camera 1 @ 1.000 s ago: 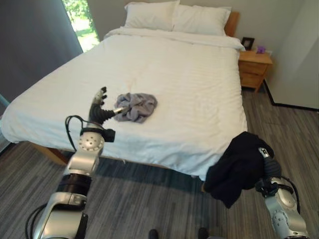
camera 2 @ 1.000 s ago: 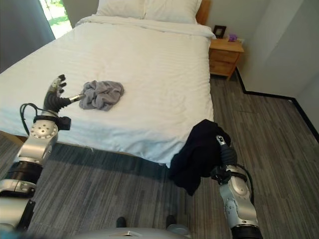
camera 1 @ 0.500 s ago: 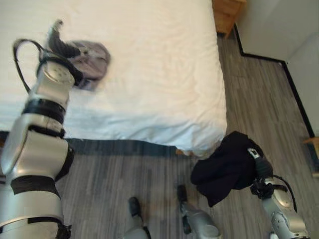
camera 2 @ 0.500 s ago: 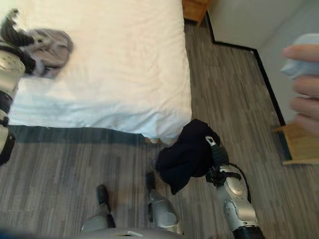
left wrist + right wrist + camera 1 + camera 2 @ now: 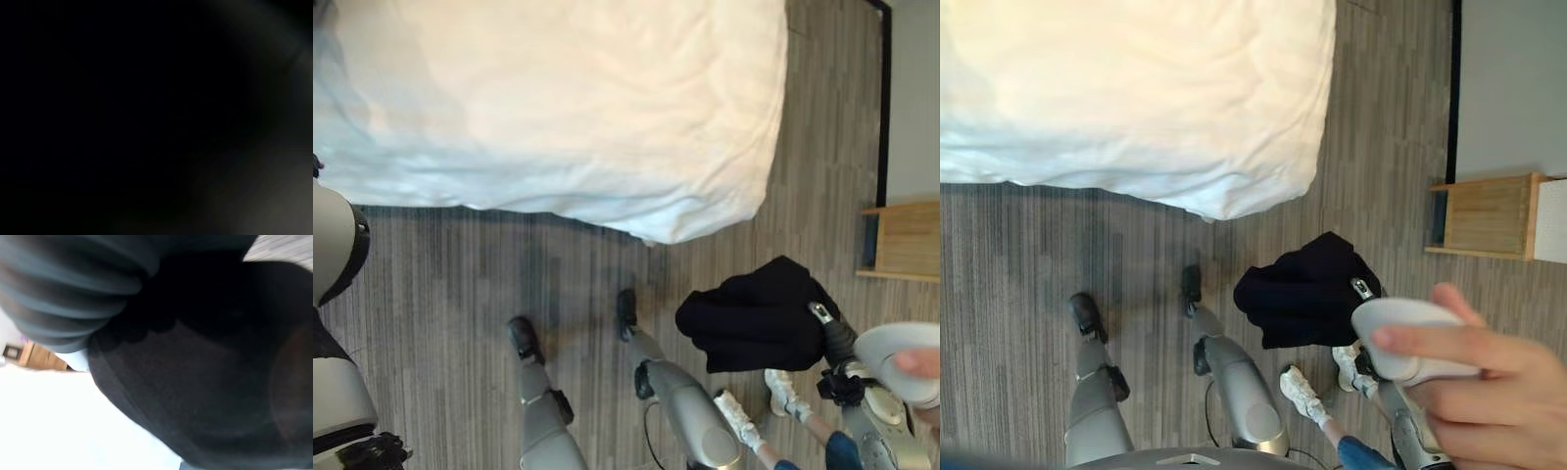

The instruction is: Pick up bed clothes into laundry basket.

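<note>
Right hand (image 5: 834, 336): fingers closed on black garment (image 5: 759, 315). Black garment hanging from right hand, held above wood floor (image 5: 440, 284), just off corner of bed (image 5: 568, 108). Left wrist view dark; left hand state cannot be told. Person's hand (image 5: 1484, 392) with white controller (image 5: 1400, 338) seen beside garment. Wooden nightstand (image 5: 1489, 215) placed by wall, apart from bed.

Strong light washes the white bed (image 5: 568, 108) nearly featureless, its far side glaring, while the grey floor (image 5: 440, 284) beside it lies evenly lit with soft shadow under the bed's edge. The left wrist view is almost wholly dark. The right wrist view is blurred, a black garment (image 5: 195, 382) out of focus against overexposed white.
</note>
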Controlling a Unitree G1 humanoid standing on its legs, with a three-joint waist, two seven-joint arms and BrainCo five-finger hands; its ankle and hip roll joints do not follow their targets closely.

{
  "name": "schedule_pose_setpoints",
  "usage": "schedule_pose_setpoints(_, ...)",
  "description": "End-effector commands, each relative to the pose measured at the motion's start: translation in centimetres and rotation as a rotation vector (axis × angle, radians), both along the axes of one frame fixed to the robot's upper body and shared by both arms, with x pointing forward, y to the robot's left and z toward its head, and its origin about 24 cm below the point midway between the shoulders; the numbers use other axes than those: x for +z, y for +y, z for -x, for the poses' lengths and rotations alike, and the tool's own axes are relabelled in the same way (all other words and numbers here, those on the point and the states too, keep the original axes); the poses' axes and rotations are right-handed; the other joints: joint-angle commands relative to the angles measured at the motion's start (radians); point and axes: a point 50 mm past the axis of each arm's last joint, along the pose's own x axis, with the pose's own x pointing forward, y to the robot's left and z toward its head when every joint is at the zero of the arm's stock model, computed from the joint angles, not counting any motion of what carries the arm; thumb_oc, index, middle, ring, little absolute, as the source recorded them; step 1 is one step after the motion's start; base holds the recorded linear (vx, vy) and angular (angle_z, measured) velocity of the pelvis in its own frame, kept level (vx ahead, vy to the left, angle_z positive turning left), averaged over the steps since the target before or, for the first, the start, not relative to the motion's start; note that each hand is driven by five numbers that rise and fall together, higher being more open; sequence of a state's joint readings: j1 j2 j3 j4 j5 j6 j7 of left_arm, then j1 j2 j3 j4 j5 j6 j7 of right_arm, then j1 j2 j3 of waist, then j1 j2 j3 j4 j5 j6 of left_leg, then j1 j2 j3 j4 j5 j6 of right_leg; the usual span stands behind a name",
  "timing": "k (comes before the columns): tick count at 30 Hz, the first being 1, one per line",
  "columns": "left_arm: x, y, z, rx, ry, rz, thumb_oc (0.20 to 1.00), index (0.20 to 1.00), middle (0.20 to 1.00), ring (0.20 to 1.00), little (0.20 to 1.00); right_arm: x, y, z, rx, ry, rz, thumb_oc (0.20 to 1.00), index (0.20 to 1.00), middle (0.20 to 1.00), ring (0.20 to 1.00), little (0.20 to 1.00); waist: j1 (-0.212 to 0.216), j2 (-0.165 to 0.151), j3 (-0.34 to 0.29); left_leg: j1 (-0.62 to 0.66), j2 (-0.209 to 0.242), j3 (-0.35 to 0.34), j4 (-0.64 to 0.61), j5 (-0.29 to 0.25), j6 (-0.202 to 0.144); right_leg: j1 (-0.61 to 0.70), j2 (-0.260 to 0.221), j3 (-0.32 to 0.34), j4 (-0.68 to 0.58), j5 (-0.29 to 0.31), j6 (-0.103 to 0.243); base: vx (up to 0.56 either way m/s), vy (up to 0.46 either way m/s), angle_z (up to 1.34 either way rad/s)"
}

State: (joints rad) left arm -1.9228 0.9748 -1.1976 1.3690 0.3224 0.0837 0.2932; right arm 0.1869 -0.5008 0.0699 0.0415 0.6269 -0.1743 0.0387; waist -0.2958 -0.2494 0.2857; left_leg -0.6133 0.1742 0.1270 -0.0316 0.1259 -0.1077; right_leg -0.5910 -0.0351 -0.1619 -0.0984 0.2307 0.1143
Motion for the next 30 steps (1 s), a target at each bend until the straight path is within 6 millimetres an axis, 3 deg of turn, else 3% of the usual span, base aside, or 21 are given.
schedule_pose_setpoints(1,3.5,1.2,3.4,0.177,-0.023,-0.052,1.0,1.0,1.0,1.0,1.0,3.2,-0.1,-1.7,0.012,-0.174,0.022,0.2,0.2,0.2,0.2,0.2,-0.008,-0.008,0.047,-0.001,-0.038,-0.013,-0.041,0.034,0.006,0.022,-0.066,-0.003,0.011,-0.026,0.113,0.0,0.0,0.0)
schedule_pose_setpoints(3,3.1,2.1,3.7,0.222,0.009,-0.04,1.0,1.0,1.0,1.0,1.0,3.1,-0.1,-1.4,0.012,-0.165,0.013,0.2,0.2,0.2,0.2,0.2,-0.012,-0.004,0.043,0.005,-0.032,-0.019,-0.045,0.004,0.001,0.024,-0.058,0.002,0.011,-0.044,0.119,0.09,0.004,-0.01)
schedule_pose_setpoints(6,2.5,2.3,3.3,0.211,0.024,-0.024,1.0,1.0,1.0,1.0,1.0,2.7,-0.3,-1.0,-0.002,-0.151,0.007,0.2,0.2,0.2,0.2,0.2,-0.017,-0.004,0.049,-0.006,-0.035,-0.021,-0.034,0.002,0.005,0.018,-0.062,0.004,0.011,-0.043,0.116,0.01,0.0,-0.03)
schedule_pose_setpoints(7,2.4,2.3,3.3,0.21,0.024,-0.023,1.0,1.0,1.0,1.0,1.0,2.7,-0.3,-1.0,-0.003,-0.152,0.008,0.2,0.2,0.2,0.2,0.2,-0.018,-0.011,0.055,-0.021,-0.041,-0.014,-0.024,0.028,0.011,0.009,-0.07,0.0,0.011,-0.023,0.109,0.0,-0.002,-0.04)
schedule_pose_setpoints(8,2.0,2.1,2.8,0.209,0.045,-0.037,1.0,1.0,1.0,1.0,1.0,2.7,-0.2,-1.1,-0.001,-0.153,0.005,0.2,0.2,0.2,0.2,0.2,-0.017,-0.002,0.054,-0.014,-0.036,-0.024,-0.022,-0.004,0.006,0.017,-0.063,0.001,0.011,-0.044,0.116,-0.08,-0.005,-0.02)
schedule_pose_setpoints(9,1.8,1.7,2.3,0.186,0.048,-0.038,1.0,1.0,1.0,1.0,1.0,2.8,-0.1,-1.1,0.002,-0.16,0.006,0.2,0.2,0.2,0.2,0.2,-0.019,-0.008,0.063,-0.033,-0.044,-0.019,-0.009,0.023,0.013,0.005,-0.072,-0.003,0.011,-0.023,0.108,0.08,0.001,-0.02)
schedule_pose_setpoints(11,1.7,0.6,1.5,0.128,0.038,-0.042,1.0,1.0,1.0,1.0,1.0,3.0,0.0,-1.4,0.01,-0.166,0.018,0.2,0.2,0.2,0.2,0.2,-0.014,0.002,0.063,-0.026,-0.041,-0.031,-0.012,-0.005,0.007,0.012,-0.066,-0.001,0.011,-0.044,0.113,0.0,0.0,0.0)
schedule_pose_setpoints(12,1.6,0.0,1.0,0.097,0.039,-0.042,0.476,0.476,0.476,0.476,0.476,3.1,0.1,-1.6,0.014,-0.174,0.023,0.2,0.2,0.2,0.2,0.2,-0.014,-0.004,0.074,-0.041,-0.048,-0.025,-0.002,0.021,0.014,0.002,-0.074,-0.005,0.011,-0.023,0.107,-0.09,-0.014,0.01)
schedule_pose_setpoints(13,1.5,-0.5,0.6,0.069,0.036,-0.042,0.2,0.2,0.2,0.2,0.2,3.2,0.1,-1.7,0.016,-0.179,0.023,0.2,0.2,0.2,0.2,0.2,-0.013,-0.002,0.076,-0.043,-0.049,-0.027,-0.001,0.021,0.015,0.001,-0.074,-0.007,0.011,-0.023,0.107,-0.09,-0.016,0.04)
schedule_pose_setpoints(17,1.3,-2.2,-0.4,0.025,0.057,-0.089,0.2,0.2,0.2,0.2,0.2,3.0,0.4,-1.7,0.024,-0.172,0.019,0.2,0.2,0.2,0.2,0.2,-0.011,0.002,0.081,-0.042,-0.053,-0.028,0.002,0.019,0.016,0.004,-0.073,-0.007,0.011,-0.027,0.106,0.0,-0.001,0.01)
schedule_pose_setpoints(19,0.7,-4.5,-1.9,-0.001,0.096,-0.199,0.2,0.2,0.2,0.2,0.2,2.6,0.5,-1.8,0.037,-0.157,0.021,0.2,0.2,0.2,0.2,0.2,-0.012,0.0,0.086,-0.042,-0.051,-0.032,0.013,0.013,0.018,0.006,-0.071,-0.006,0.011,-0.029,0.104,-0.01,-0.01,0.04)
schedule_pose_setpoints(20,0.7,-4.5,-1.9,-0.001,0.096,-0.198,0.2,0.2,0.2,0.2,0.2,2.6,0.5,-1.8,0.037,-0.157,0.022,0.2,0.2,0.2,0.2,0.2,-0.012,0.001,0.086,-0.043,-0.051,-0.032,0.014,0.013,0.018,0.006,-0.071,-0.006,0.011,-0.029,0.104,0.0,0.0,0.0)
schedule_pose_setpoints(22,0.2,-6.7,-2.9,-0.1,0.092,-0.213,0.2,0.2,0.2,0.2,0.2,2.6,0.2,-1.9,0.022,-0.161,0.03,0.2,0.2,0.2,0.2,0.2,-0.005,0.003,0.093,-0.043,-0.053,-0.034,0.023,0.008,0.019,0.009,-0.07,-0.01,0.011,-0.033,0.103,0.0,0.0,0.0)
schedule_pose_setpoints(23,0.2,-6.7,-2.9,-0.1,0.093,-0.212,0.2,0.2,0.2,0.2,0.2,2.6,0.2,-1.9,0.021,-0.161,0.031,0.2,0.2,0.2,0.2,0.2,-0.005,0.004,0.093,-0.043,-0.053,-0.034,0.023,0.008,0.019,0.01,-0.07,-0.01,0.011,-0.033,0.103,0.0,-0.008,0.03)
schedule_pose_setpoints(25,0.5,-9.3,-3.2,-0.154,0.06,-0.327,0.2,0.2,0.2,0.2,0.2,2.4,0.0,-2.0,0.016,-0.158,0.039,0.2,0.2,0.2,0.2,0.2,0.003,0.006,0.097,-0.034,-0.054,-0.036,0.021,0.006,0.02,0.018,-0.068,-0.014,0.011,-0.035,0.102,0.0,0.0,0.0)
schedule_pose_setpoints(26,0.5,-9.3,-3.2,-0.154,0.06,-0.326,0.2,0.2,0.2,0.2,0.2,2.4,0.0,-2.0,0.016,-0.158,0.039,0.2,0.2,0.2,0.2,0.2,0.003,0.006,0.097,-0.034,-0.054,-0.035,0.021,0.006,0.02,0.018,-0.068,-0.014,0.011,-0.035,0.102,0.0,0.0,0.0)
schedule_pose_setpoints(28,0.5,-11.8,-2.9,-0.267,0.008,-0.411,0.2,0.2,0.2,0.2,0.2,2.2,-0.2,-1.9,-0.008,-0.162,0.033,0.2,0.2,0.2,0.2,0.2,0.024,0.011,0.105,-0.024,-0.054,-0.039,0.018,0.003,0.02,0.032,-0.07,-0.022,0.011,-0.042,0.103,0.0,0.0,0.0)
schedule_pose_setpoints(30,0.0,-12.8,-2.2,-0.368,-0.038,-0.441,0.2,0.2,0.2,0.2,0.2,1.8,-0.6,-1.7,-0.033,-0.151,0.03,0.2,0.2,0.2,0.2,0.2,0.043,0.018,0.111,-0.009,-0.057,-0.042,0.015,-0.001,0.018,0.05,-0.07,-0.028,0.011,-0.049,0.102,0.0,-0.012,0.02)
